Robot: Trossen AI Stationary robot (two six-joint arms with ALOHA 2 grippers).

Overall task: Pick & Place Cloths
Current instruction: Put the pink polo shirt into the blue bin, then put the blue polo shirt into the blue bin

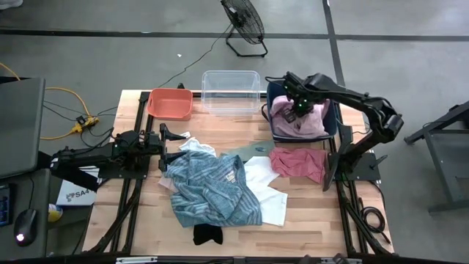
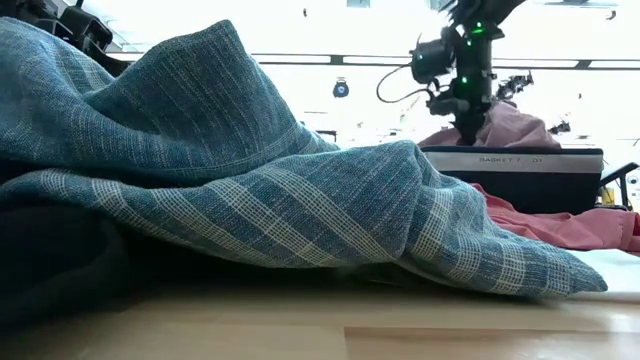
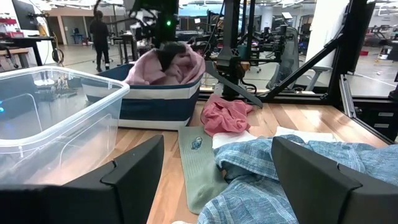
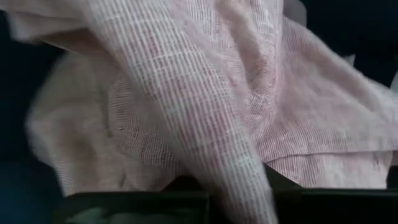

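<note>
The right gripper (image 1: 296,107) is clamped on the pink cloth (image 1: 304,121) heaped beneath it in the dark blue bin (image 1: 331,121).

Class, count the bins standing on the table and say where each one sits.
3, all along the far edge: the orange bin on the left, the clear bin in the middle, and the dark blue bin on the right, holding pink cloth.

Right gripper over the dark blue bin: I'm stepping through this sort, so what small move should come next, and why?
Probably open the right gripper and let go: it is shut on the large pale pink woven cloth, which already lies bunched inside the dark blue fabric bin. The left gripper waits open by the blue-striped cloth.
</note>
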